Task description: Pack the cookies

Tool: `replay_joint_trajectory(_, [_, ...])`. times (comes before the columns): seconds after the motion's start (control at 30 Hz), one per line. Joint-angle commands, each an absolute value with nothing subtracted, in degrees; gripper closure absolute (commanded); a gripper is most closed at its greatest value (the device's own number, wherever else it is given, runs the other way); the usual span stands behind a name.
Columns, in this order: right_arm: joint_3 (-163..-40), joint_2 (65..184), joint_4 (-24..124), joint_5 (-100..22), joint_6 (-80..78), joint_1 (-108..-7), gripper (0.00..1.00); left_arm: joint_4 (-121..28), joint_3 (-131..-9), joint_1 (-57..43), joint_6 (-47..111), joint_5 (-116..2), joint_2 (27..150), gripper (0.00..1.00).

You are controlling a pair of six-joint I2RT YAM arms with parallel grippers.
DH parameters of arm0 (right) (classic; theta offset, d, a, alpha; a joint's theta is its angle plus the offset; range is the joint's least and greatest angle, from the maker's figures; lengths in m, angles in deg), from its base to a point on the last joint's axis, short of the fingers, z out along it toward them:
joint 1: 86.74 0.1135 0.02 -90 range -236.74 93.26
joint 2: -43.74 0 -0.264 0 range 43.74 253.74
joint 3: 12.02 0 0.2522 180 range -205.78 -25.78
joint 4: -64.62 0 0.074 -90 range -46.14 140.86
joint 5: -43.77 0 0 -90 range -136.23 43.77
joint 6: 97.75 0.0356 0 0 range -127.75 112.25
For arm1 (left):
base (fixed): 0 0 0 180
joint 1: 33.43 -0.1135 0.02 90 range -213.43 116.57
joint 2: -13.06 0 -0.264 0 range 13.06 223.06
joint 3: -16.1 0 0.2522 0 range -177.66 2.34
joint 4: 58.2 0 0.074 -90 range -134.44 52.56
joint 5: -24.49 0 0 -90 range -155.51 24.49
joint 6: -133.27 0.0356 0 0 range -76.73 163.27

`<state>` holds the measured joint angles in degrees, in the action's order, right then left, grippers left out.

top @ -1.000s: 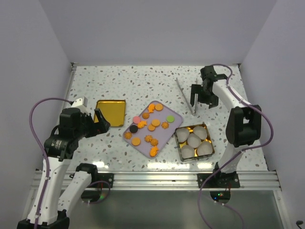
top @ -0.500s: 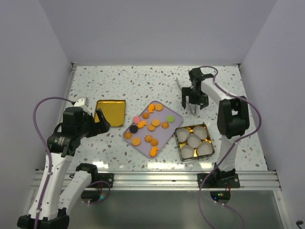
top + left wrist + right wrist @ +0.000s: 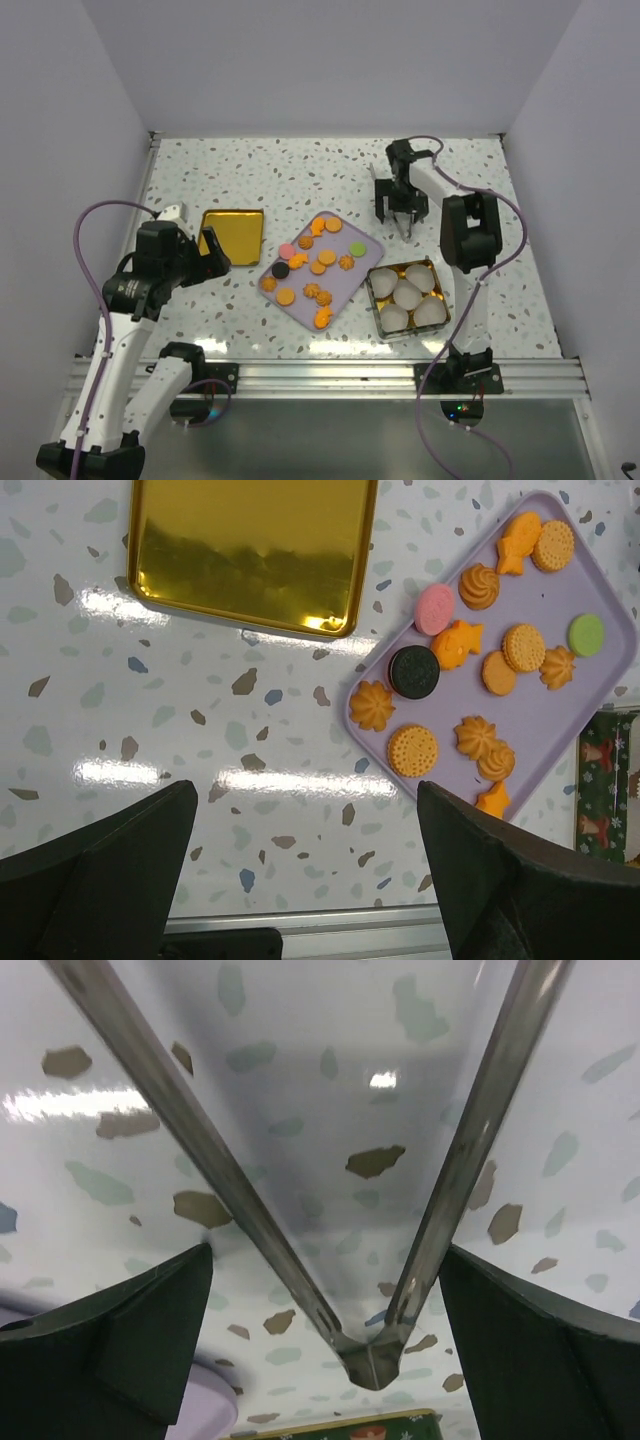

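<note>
Speckled table (image 3: 300, 170) carries a gold lid (image 3: 250, 555) on the left, a lilac tray (image 3: 545, 730) mid-table, and an open tin (image 3: 371, 295) at right holding white paper cups (image 3: 408, 294). Metal tongs (image 3: 200, 1140) lie flat behind the tin, arms spread in a V.

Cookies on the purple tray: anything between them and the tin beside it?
Nothing visible. The cookies lie uncovered on the purple tray; the open tin sits right beside it, white paper cups inside. The tongs lie farther back, straddled by the open right gripper.
</note>
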<state>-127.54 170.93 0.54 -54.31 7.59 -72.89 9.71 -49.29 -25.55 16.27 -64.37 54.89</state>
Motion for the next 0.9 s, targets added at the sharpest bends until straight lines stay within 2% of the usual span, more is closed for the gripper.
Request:
replay_joint_trajectory(0.0, [-133.1,173.4,1.6,-56.0,6.5,-72.9,0.01,9.6,-50.5,-25.5,15.7,-65.2,55.2,0.03])
replay_joint_trajectory(0.17, [-138.3,177.2,-0.2,-56.8,7.0,-72.9,0.03,10.7,-52.3,-25.5,15.6,-65.3,56.2,0.04])
replay_joint_trajectory(0.37, [-130.5,174.2,2.8,-60.3,8.5,-72.9,0.23,11.3,-53.7,-25.5,15.7,-66.8,56.5,0.04])
replay_joint_trajectory(0.57, [-124.7,172.2,4.3,-61.3,8.3,-72.3,0.46,10.9,-53.0,-25.5,15.7,-66.1,56.1,0.04])
replay_joint_trajectory(0.7, [-126.6,168.7,3.2,-61.3,7.5,-72.3,0.53,10.6,-53.5,-25.5,15.8,-65.8,56.7,0.04])
replay_joint_trajectory(0.87, [-132.0,163.1,-1.7,-60.4,6.9,-72.1,0.55,10.2,-53.9,-25.5,16.2,-65.8,56.4,0.04])
